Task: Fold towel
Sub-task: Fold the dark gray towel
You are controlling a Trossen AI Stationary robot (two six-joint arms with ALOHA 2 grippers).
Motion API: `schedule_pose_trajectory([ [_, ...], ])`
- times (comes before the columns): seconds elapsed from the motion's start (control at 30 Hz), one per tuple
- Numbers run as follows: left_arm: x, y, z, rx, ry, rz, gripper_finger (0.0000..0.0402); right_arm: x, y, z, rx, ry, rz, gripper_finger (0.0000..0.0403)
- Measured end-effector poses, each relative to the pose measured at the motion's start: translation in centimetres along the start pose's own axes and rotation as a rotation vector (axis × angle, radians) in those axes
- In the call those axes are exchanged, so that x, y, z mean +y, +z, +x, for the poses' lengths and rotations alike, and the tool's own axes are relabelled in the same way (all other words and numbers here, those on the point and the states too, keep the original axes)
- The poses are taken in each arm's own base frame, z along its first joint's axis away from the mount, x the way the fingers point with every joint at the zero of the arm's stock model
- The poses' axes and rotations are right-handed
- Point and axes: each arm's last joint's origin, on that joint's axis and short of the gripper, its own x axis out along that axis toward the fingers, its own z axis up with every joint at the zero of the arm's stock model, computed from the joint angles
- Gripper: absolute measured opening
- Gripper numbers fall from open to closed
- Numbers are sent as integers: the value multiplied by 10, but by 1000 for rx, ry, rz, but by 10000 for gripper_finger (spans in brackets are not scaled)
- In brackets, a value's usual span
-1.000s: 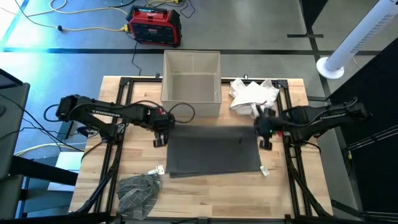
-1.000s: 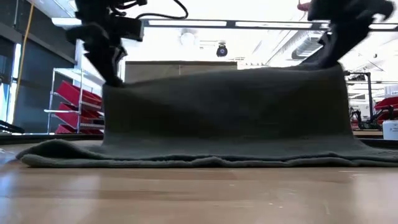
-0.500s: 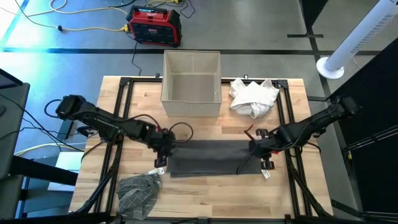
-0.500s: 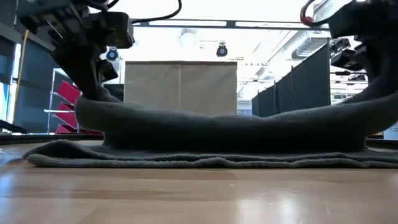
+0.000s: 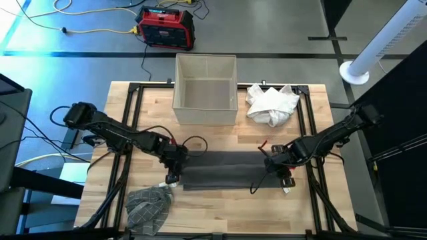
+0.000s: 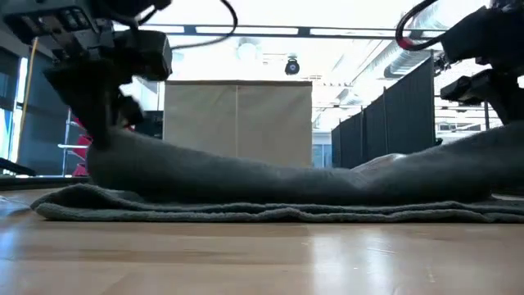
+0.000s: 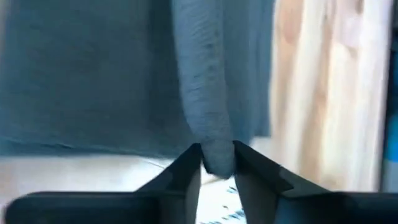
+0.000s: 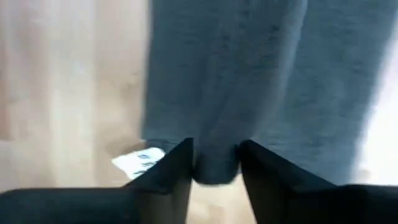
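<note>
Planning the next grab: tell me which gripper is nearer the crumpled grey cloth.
Left. The left gripper sits just above the grey cloth, releasing the towel corner. The right gripper is releasing the towel's opposite corner, far across the table.

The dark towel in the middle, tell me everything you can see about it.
The towel is dark grey, soft, looped cloth, lying as a long strip across the wooden table, doubled over with its upper layer sagging onto the lower one. The left gripper and right gripper each have one end corner between opening jaws, low near the table. A small white tag shows by its left end.
</note>
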Motion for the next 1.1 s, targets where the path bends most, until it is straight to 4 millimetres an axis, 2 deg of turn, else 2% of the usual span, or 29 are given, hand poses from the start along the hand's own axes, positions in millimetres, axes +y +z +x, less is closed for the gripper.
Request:
schedule_pose_trajectory([
  [0.13, -5, 3, 7, 5, -83, -15, 117, 7, 6, 4, -25, 85, -11, 161],
  [0.3, -14, 3, 16, -11, -106, -5, 119, 16, 6, 14, 13, 81, -37, 158],
  [0.4, -14, 2, 17, -3, -99, -4, 120, 17, 1, 16, 54, 32, 11, 149],
  [0.63, -11, 5, 11, -83, 8, -63, 115, 12, -6, 6, -66, -204, 316, 118],
  [0.77, -8, 1, 1, -91, 73, -82, 104, 5, -10, -4, -142, -241, 663, 107],
  [0.9, -2, -8, -16, -46, 134, -66, 89, -1, -16, -7, -133, -269, 1002, 104],
  [1.1, 8, -25, -35, 17, 361, 92, 79, 1, -19, -3, -145, -307, 1172, 131],
])
